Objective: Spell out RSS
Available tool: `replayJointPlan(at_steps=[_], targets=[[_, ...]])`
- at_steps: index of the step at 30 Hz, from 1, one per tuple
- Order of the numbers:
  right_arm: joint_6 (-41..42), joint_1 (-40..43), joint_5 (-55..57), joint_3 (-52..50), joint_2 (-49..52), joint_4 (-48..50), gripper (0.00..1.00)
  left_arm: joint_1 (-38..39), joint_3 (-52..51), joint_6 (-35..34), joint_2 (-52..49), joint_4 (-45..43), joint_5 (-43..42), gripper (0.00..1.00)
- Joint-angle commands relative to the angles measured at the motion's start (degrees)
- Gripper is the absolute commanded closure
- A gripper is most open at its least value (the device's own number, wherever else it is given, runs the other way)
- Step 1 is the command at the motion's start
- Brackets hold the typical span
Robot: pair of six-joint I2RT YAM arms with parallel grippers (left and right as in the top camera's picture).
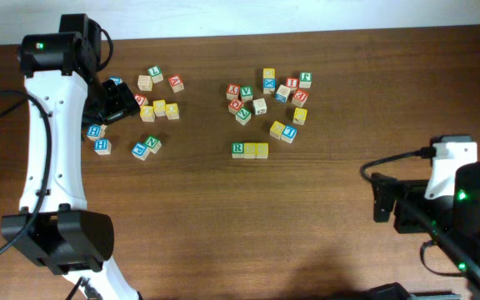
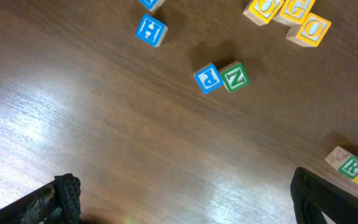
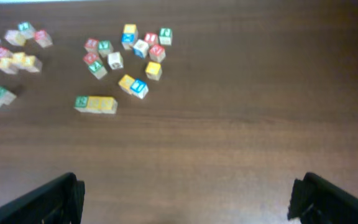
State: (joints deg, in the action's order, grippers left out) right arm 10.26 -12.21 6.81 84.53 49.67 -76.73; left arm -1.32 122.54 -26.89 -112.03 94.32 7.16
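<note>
RSS cubes (image 1: 249,150), square-edged wood, in a touching row; left fingers (image 2: 64,202) and right fingers (image 3: 55,199) spread, empty.

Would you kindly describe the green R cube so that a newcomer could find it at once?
On the wooden table, just below the central cluster of letter cubes in the overhead view, three cubes form a separate row. The R cube is its left end: white letter, green face, whereas its two neighbours are yellow.

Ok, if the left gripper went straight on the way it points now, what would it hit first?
Probably bare table: the left gripper is open with only wood between its fingers. Further along that line sit the blue P cube and green N cube, touching, though depth is unclear.
</note>
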Motion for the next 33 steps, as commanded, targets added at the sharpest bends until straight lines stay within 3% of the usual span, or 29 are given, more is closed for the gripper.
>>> replayJointPlan(at_steps=[1, 7, 15, 23, 33], targets=[[-6.62, 4.17, -3.74, -13.92, -6.78, 9.49, 0.02, -0.22, -0.26, -0.90, -0.04, 0.04, 0.83, 0.01], [-16.68, 10.03, -15.93, -37.51, -17.59, 32.37, 0.02, -0.20, -0.26, -0.90, -0.04, 0.04, 0.81, 0.01], [-17.33, 10.36, -16.68, -61.72, -31.41, 58.88, 0.02, -0.20, -0.26, -0.90, -0.04, 0.04, 0.81, 0.01], [-17.33, 10.36, -15.76, -70.55, -41.72, 67.78, 0.02, -0.20, -0.26, -0.90, -0.04, 0.04, 0.81, 0.01], [-17.33, 10.36, -14.25, -73.13, -47.12, 68.65, 0.02, -0.20, -0.26, -0.90, -0.04, 0.04, 0.81, 0.01]])
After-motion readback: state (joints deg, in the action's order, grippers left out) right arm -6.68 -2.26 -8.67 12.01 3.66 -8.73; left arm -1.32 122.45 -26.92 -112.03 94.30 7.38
